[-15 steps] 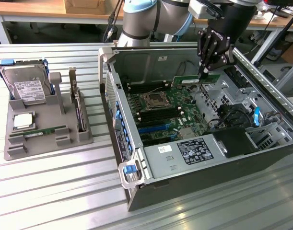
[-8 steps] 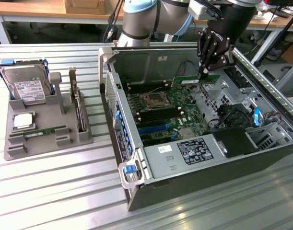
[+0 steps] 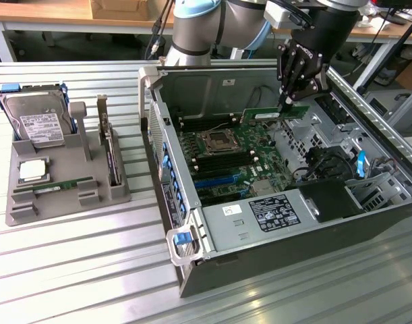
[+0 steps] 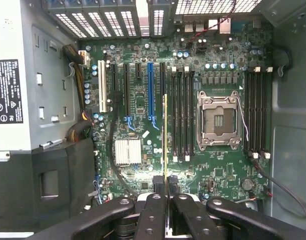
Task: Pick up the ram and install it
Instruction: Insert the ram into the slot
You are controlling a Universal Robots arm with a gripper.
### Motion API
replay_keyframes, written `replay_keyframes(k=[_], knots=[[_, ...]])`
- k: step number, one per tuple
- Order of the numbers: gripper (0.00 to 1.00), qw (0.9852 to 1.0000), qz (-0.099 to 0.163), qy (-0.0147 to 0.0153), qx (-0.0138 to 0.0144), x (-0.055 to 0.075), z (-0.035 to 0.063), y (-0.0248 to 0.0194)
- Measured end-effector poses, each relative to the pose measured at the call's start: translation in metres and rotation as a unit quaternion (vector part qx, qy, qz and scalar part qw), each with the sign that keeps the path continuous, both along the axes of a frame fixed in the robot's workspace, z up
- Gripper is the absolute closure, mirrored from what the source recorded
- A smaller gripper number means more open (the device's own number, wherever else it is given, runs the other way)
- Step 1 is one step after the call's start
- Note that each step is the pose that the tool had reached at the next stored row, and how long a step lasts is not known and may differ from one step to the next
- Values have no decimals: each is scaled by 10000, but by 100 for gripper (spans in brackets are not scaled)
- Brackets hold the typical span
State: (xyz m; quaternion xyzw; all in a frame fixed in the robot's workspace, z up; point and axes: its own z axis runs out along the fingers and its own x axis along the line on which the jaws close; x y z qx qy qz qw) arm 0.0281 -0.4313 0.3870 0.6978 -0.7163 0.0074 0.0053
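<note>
Jaws (Robotiq lettering on their housing) clamp the ram (image 3: 265, 115) edge-on above the motherboard (image 3: 256, 154)

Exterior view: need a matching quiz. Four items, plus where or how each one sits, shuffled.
Items:
1. claw
2. hard drive
3. expansion card
4. spare ram

States:
A. standing on edge at the near side of the grey tray
B. shut on a ram over the motherboard
C. standing on edge at the right side of the tray
D. propped tilted in the tray, label up

Pairs: 1-B, 2-D, 3-C, 4-A
</note>
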Motion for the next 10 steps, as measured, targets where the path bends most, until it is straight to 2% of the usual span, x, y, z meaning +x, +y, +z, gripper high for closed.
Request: replay_keyframes(k=[10], knots=[[88, 10000, 1, 0, 0, 0, -19, 0]])
